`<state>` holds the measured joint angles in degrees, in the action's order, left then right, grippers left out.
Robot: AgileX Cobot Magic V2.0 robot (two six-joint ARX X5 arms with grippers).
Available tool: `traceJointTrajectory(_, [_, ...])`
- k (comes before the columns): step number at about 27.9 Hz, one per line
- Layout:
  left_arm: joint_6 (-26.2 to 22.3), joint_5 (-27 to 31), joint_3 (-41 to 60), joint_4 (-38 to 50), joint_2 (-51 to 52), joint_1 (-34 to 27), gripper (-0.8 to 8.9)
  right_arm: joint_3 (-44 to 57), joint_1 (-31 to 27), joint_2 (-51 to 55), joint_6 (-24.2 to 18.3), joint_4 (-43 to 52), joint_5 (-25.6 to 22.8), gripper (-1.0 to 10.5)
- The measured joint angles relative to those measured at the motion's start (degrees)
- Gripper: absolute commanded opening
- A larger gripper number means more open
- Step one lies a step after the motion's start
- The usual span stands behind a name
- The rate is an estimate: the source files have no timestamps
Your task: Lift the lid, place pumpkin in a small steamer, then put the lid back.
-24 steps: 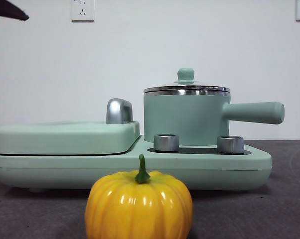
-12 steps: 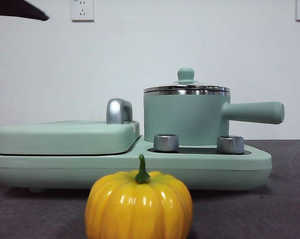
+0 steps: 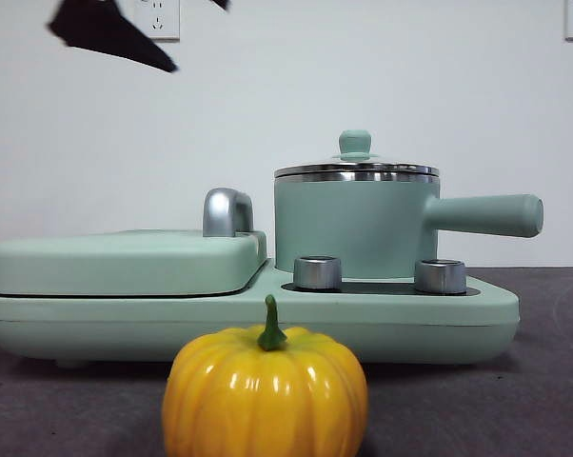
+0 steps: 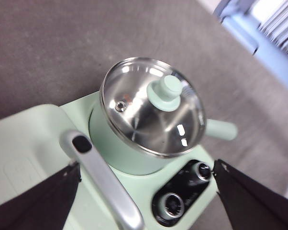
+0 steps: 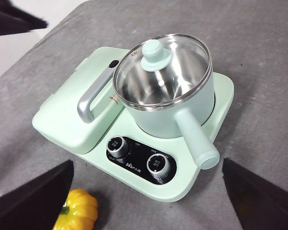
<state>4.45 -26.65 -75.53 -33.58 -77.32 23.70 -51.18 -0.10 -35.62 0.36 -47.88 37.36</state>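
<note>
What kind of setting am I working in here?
Likely a lab tabletop staged as a kitchen: a mint-green cooker base holding the small steamer, a toy pumpkin, grey mat, bare white wall with sockets.

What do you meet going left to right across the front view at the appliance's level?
Griddle cover → steel handle → small steamer with the lid on it → the steamer's side handle.

1 pumpkin (image 3: 265,391), 1 lid (image 5: 160,69), 1 steamer (image 3: 355,228), 2 knobs (image 3: 317,272), 2 wall sockets (image 3: 158,19).
</note>
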Motion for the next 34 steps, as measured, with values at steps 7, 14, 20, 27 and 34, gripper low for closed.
traceJointTrajectory(7, [-5.31,8.61,-15.65,-7.45,-13.11,6.21,4.32,0.00,0.00,0.00,0.00,-0.02,0.00,4.9])
traceJointTrajectory(14, [-6.38,11.80,-26.99,-12.46,-23.87,10.95,4.32,0.00,0.00,0.00,0.00,-0.02,0.00,4.9])
traceJointTrajectory(20, [-6.40,15.26,-41.20,-19.67,-33.38,14.40,4.32,0.00,0.00,0.00,-0.02,0.00,0.00,4.9])
traceJointTrajectory(27, [-6.43,17.05,-53.53,-27.19,-44.06,17.22,4.31,0.00,0.00,0.00,-0.02,0.00,0.00,4.9])
traceJointTrajectory(34, [-6.43,18.38,-53.53,-27.47,-45.86,17.86,3.41,0.00,0.00,0.00,-0.02,0.00,0.00,4.9])
